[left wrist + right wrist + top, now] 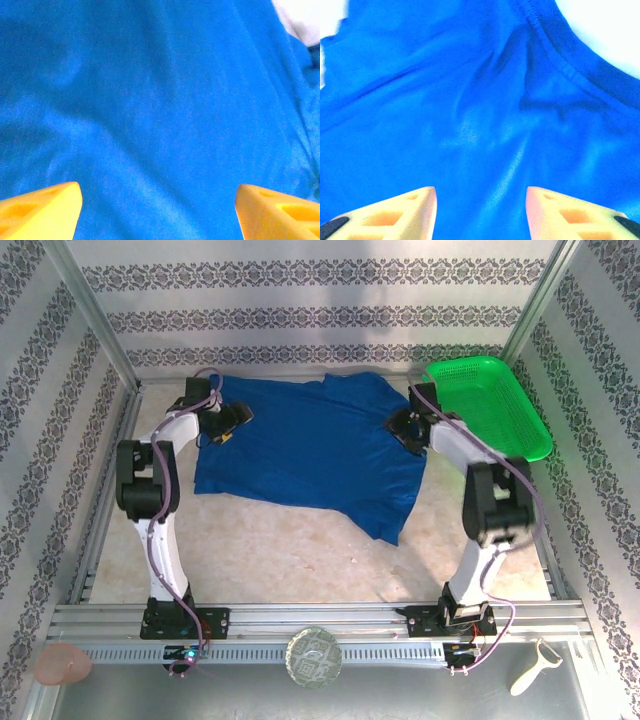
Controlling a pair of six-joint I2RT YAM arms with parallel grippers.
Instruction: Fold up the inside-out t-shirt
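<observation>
The inside-out t-shirt (310, 450) is royal blue and lies spread across the back half of the table (280, 550), with one corner trailing toward the front right. My left gripper (236, 421) hovers over the shirt's left edge. In the left wrist view its yellow fingers (42, 210) stand wide apart above smooth blue cloth (160, 100), so the left gripper (157, 200) is open. My right gripper (405, 430) is at the shirt's right edge. It (481, 200) is open too, with wrinkled cloth (470, 100) and a stitched seam (555, 55) below it.
A green mesh basket (490, 405) stands at the back right, just beyond the right arm. Patterned walls close in the back and sides. On the near ledge in front of the arm bases lie a pink lump (62, 665), a round patterned disc (313, 655) and a pale peeler (535, 665).
</observation>
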